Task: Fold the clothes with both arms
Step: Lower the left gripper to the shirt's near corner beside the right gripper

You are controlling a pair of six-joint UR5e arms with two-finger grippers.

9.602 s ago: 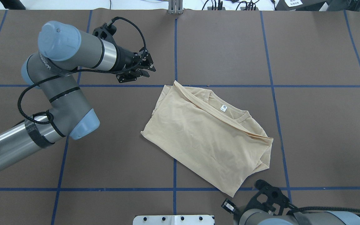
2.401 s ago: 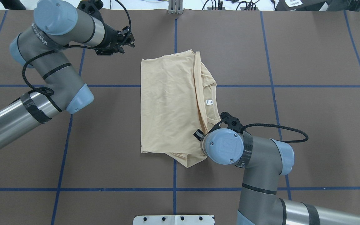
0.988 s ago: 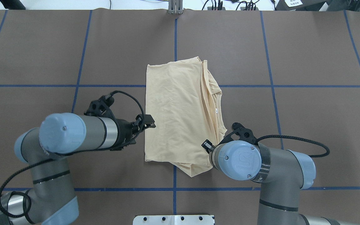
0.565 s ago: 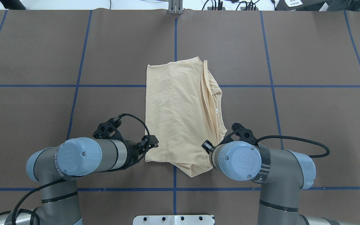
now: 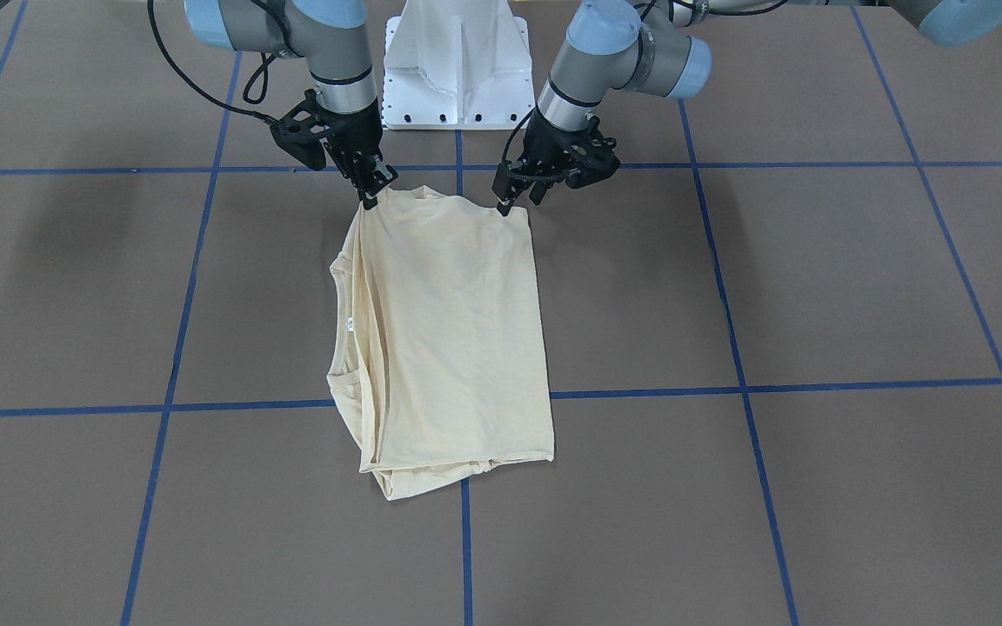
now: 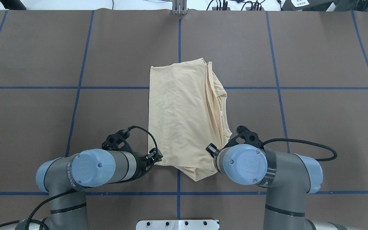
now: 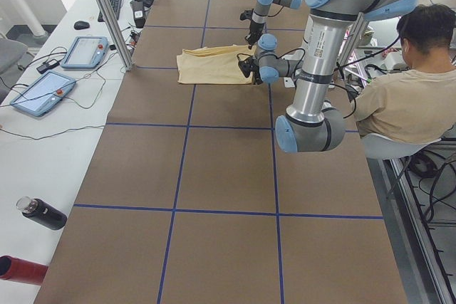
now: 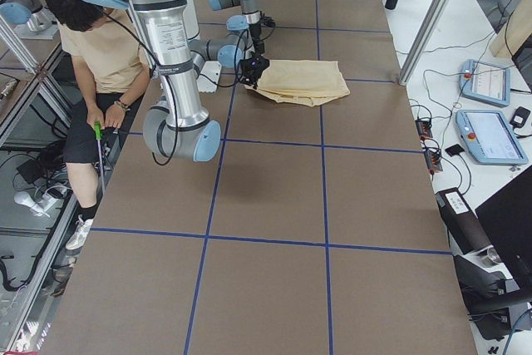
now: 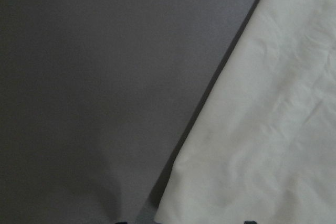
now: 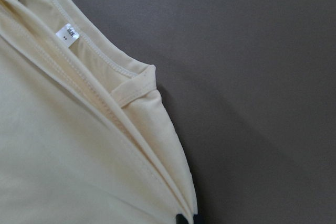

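The folded cream short-sleeved shirt (image 6: 180, 115) lies flat near the middle of the bench (image 6: 315, 64). Its length runs from the robot's edge toward the far edge, with the neckline and white neck label (image 10: 67, 34) on the robot's right side. The right gripper (image 5: 370, 193) is at the shirt's near right corner, jaws drawn together on the fabric. The left gripper (image 5: 517, 200) is at the near left corner, jaws apart, with the corner between them; whether they touch it cannot be told.
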